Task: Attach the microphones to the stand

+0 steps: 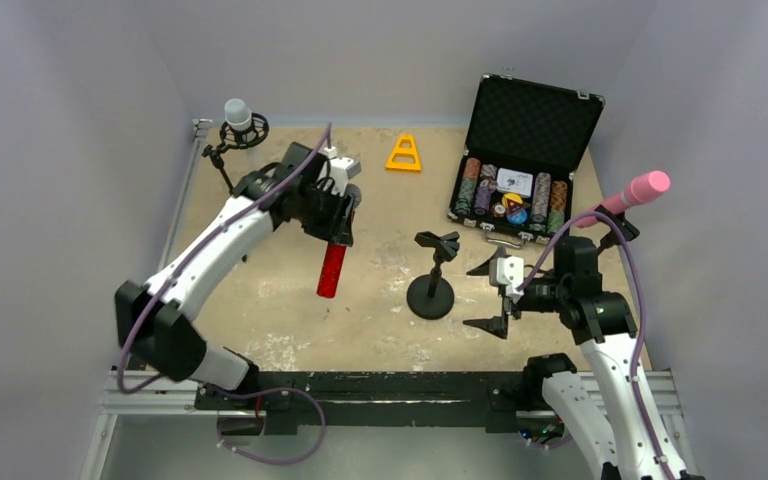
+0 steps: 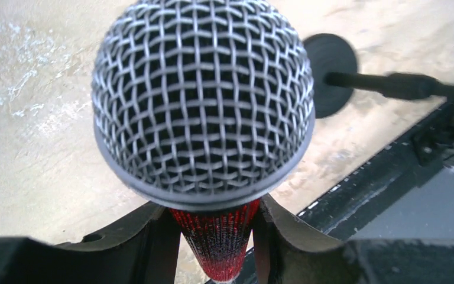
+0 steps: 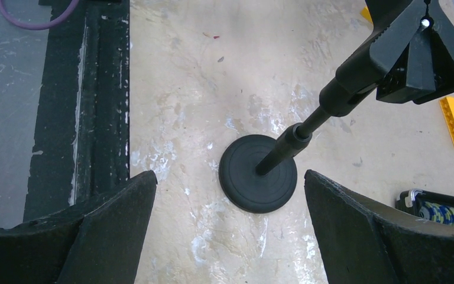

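I find the left pincer [image 1: 337, 232] closed to a narrow gap on the glittery red microphone [image 1: 331, 270], which it holds clear of the counter [image 1: 260, 300], left of the empty stand [image 1: 431, 290]. In the left wrist view the silver mesh head [image 2: 204, 100] sits just above the fingers [image 2: 153, 242], and the red body tapers away between them. I judge this grip was chosen to leave the tail end free to enter the stand's clip [image 1: 438, 242]. The right pincer [image 1: 490, 297] stands wide and holds nothing. It hovers just right of the same stand, and the round base [image 3: 258, 180] lies between its fingers in its own view, not touching them. I take this as readiness to steady the stand during insertion. The white microphone [image 1: 238, 115] stands upright in a ringed mount at the back left corner. The pink microphone [image 1: 638, 190] sits tilted at the right, and the right arm partly hides its support. A poker chip case [image 1: 520, 160] lies open behind the stand, with a yellow triangular piece [image 1: 404, 153] to its left, both well apart from the work. Nothing lies between the red microphone and the clip. The open right fingers near the stand are the one obstruction I would watch.
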